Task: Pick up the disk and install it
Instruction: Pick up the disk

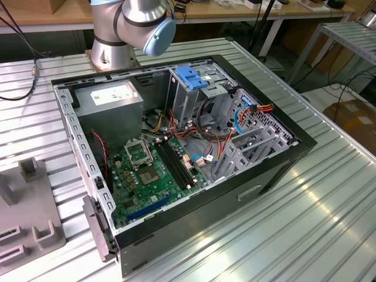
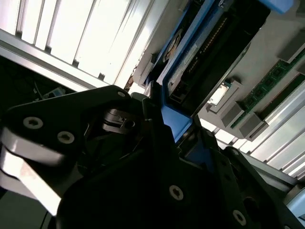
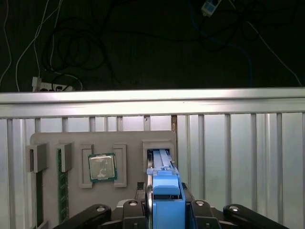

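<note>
A black gripper point(image 3: 166, 206) is clamping the disk point(image 3: 166, 185) by its glossy blue plastic frame, edgewise at the matte grey tray's point(image 3: 128, 142) slot; the second wrist view is showing its dark connector edge.

We can read no words, numbers or signs anywhere. In the exterior view a pale label point(image 1: 113, 94) sits on top of the grey power supply point(image 1: 106, 116), its print too small for us to read. In the second wrist view the disk point(image 2: 212, 45) carries a pale label point(image 2: 190, 56), equally unreadable. In the first wrist view the markings on the processor chip point(image 3: 102, 167) are too faint for us to read.
</note>
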`<action>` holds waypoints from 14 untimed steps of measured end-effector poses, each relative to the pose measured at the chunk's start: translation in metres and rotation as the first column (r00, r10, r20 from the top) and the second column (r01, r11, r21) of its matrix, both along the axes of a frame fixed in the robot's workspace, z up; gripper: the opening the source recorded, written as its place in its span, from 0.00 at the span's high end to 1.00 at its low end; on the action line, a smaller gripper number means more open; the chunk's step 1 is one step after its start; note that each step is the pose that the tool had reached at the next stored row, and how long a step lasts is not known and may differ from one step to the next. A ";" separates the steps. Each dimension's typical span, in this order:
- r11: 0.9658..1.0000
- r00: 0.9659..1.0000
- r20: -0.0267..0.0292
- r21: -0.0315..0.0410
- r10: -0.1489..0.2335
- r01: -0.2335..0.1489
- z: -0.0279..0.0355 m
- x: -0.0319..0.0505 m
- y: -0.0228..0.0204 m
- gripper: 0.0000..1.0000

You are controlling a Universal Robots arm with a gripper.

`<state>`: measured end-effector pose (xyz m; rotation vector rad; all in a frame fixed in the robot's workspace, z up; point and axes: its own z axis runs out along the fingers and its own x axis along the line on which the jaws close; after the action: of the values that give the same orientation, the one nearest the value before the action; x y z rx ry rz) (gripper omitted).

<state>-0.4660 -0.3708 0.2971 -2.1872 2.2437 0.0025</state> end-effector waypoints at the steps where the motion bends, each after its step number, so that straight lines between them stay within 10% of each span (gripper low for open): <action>1: 1.000 1.000 0.000 0.000 0.000 0.000 0.0000 0.0000 0.0000 0.63; 14: 1.000 1.000 0.000 0.000 0.000 0.000 -0.0001 0.0000 0.0000 0.63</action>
<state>-0.4660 -0.3708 0.2969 -2.1872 2.2436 0.0024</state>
